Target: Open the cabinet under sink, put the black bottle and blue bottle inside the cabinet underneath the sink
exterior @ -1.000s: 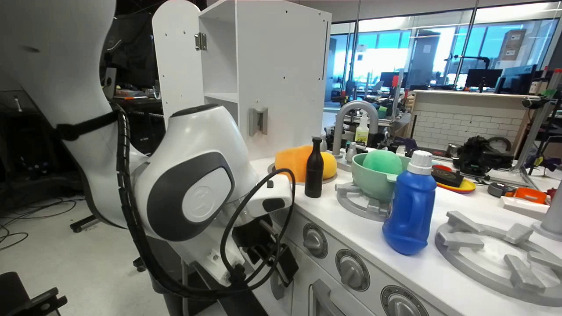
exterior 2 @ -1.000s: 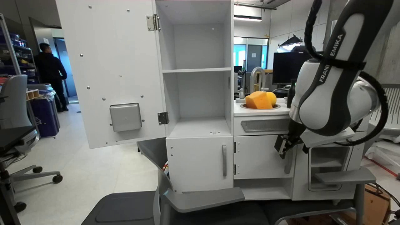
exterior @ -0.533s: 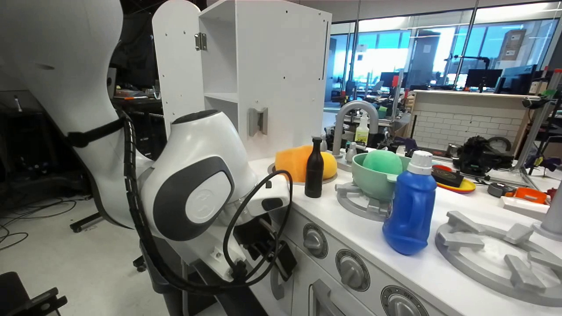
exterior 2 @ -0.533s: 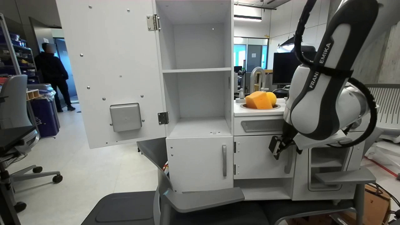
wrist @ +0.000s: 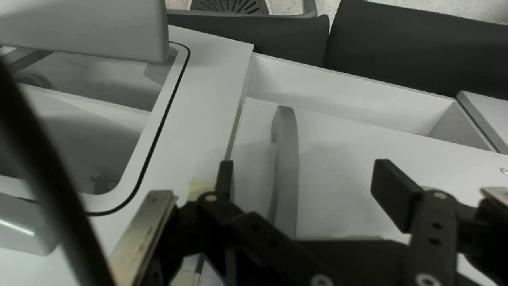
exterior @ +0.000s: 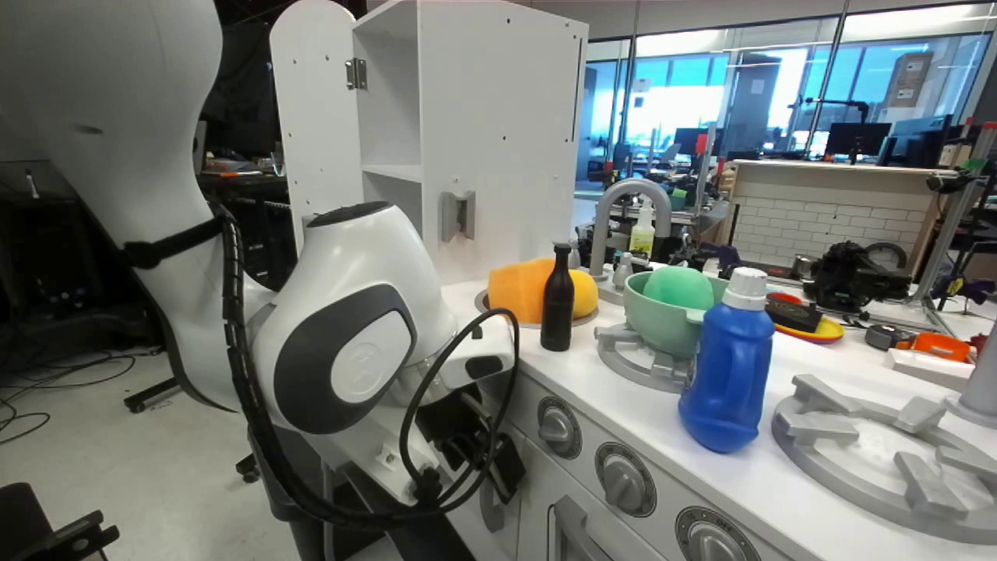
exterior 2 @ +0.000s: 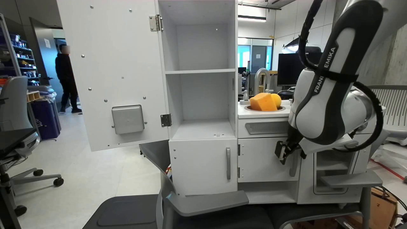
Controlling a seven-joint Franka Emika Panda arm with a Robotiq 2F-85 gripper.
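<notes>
The black bottle (exterior: 558, 300) stands upright on the counter beside the sink in an exterior view. The blue bottle (exterior: 726, 366) with a white cap stands upright nearer the stove burner. In an exterior view the white cabinet door (exterior 2: 259, 160) under the sink is shut, with a grey vertical handle (exterior 2: 293, 166). My gripper (exterior 2: 281, 152) is in front of this door, near the handle. In the wrist view my gripper (wrist: 307, 182) is open and empty. The handle (wrist: 287, 171) appears between its fingers, closer to the left one; contact does not show.
An orange block (exterior 2: 263, 102) sits in the sink. A green bowl (exterior: 662, 312) stands on a burner. Oven knobs (exterior: 625, 485) stick out of the front. A tall cabinet's open door (exterior 2: 111, 73) and a grey chair (exterior 2: 206, 203) stand nearby.
In an exterior view my arm and gripper have shifted slightly left in front of the cabinet door, mostly in the first half second, with only slight movement since. A person in the background has walked right.
</notes>
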